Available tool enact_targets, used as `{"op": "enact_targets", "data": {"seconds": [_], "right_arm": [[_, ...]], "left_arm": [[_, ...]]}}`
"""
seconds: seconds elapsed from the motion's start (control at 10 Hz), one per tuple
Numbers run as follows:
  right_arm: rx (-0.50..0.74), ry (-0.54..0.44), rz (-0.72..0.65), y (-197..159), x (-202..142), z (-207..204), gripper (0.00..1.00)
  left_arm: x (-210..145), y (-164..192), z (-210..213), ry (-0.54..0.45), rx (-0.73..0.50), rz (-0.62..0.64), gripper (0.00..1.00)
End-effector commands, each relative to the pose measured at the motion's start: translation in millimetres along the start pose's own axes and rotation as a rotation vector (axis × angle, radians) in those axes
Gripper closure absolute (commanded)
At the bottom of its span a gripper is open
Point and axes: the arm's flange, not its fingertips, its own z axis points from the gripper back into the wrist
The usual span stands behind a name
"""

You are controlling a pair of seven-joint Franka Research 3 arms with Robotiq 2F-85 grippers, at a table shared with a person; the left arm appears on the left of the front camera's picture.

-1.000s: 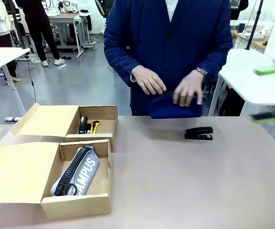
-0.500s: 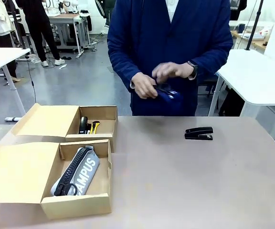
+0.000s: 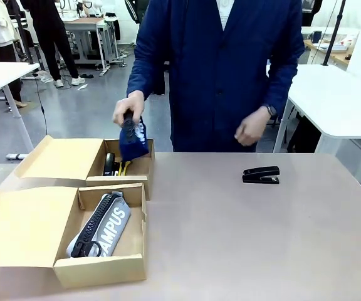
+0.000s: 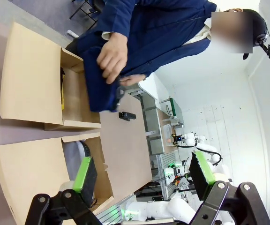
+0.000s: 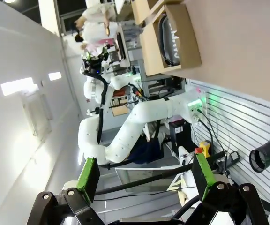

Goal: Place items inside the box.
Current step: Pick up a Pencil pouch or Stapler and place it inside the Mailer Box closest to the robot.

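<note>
Pouch [image 3: 133, 140] has shifted above far box [image 3: 119, 180]; left end effector [image 4: 143, 171], right end effector [image 5: 145, 172] both apart.

At the table's [image 3: 243, 238] left edge, the near box [image 3: 99, 271] holds a pencil case [image 3: 102, 226]; the far box [image 3: 115, 180] behind it holds a stapler [image 3: 109, 164] and knife [image 3: 125, 167]. A second stapler [image 3: 261, 175] lies toward the far right corner.

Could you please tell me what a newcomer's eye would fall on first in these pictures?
The person's hand holds a navy blue pouch over the far cardboard box at the left of the table. In the near box lies a grey pencil case marked CAMPUS, and a black stapler sits alone towards the right.
</note>
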Motion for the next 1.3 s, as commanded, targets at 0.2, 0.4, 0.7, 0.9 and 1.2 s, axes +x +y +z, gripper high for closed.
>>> {"op": "enact_targets", "data": {"seconds": [0.2, 0.4, 0.7, 0.9, 1.2], "right_arm": [[0.02, -0.01, 0.001, 4.4, -1.6, 2.8, 0.0], [0.02, -0.01, 0.001, 4.4, -1.6, 2.8, 0.0], [0.004, -0.009, -0.006, -0.8, -1.8, 2.7, 0.0], [-0.394, 0.126, 0.137, 29.1, 68.3, -30.2, 0.0], [-0.914, 0.01, 0.3, 36.8, 171.1, -71.3, 0.0]], "left_arm": [[0.5, -0.9, -0.4, -0.009, -0.022, -0.017, 0.0], [0.5, -0.9, -0.4, -0.009, -0.022, -0.017, 0.0], [0.5, -0.9, -0.4, -0.009, -0.022, -0.017, 0.0], [0.5, -0.9, -0.4, -0.009, -0.022, -0.017, 0.0], [0.5, -0.9, -0.4, -0.009, -0.022, -0.017, 0.0]]}}
